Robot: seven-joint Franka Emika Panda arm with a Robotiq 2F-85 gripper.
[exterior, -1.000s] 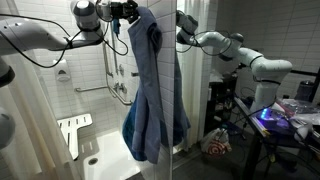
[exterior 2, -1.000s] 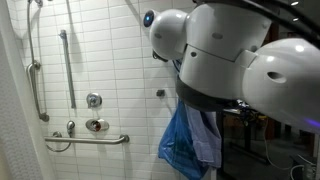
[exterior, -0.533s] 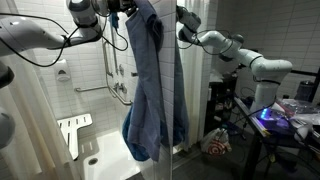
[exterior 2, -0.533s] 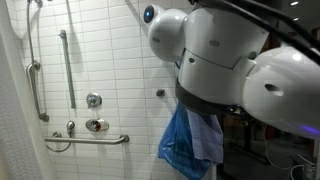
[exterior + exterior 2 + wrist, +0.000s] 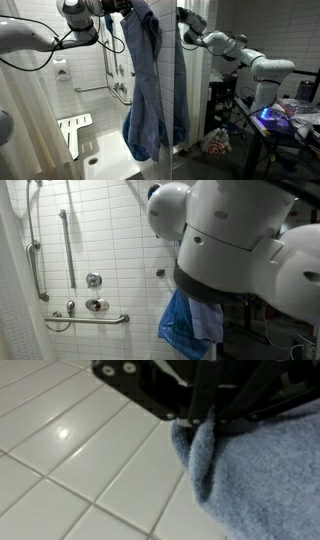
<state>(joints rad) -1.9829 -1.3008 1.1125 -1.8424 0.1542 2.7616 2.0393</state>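
The gripper [image 5: 122, 8], at the frame's top centre, has its jaws clamped on the upper edge of the blue towel [image 5: 150, 90], so the cloth hangs full-length beside the tiled shower wall [image 5: 120, 240].

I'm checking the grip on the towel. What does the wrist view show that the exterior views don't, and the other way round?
Only the wrist view: the gripper shut on a fold of the blue towel, close up. Only an exterior view: the towel's whole length hanging down, and a white shower seat. Both: the towel and white tiles.
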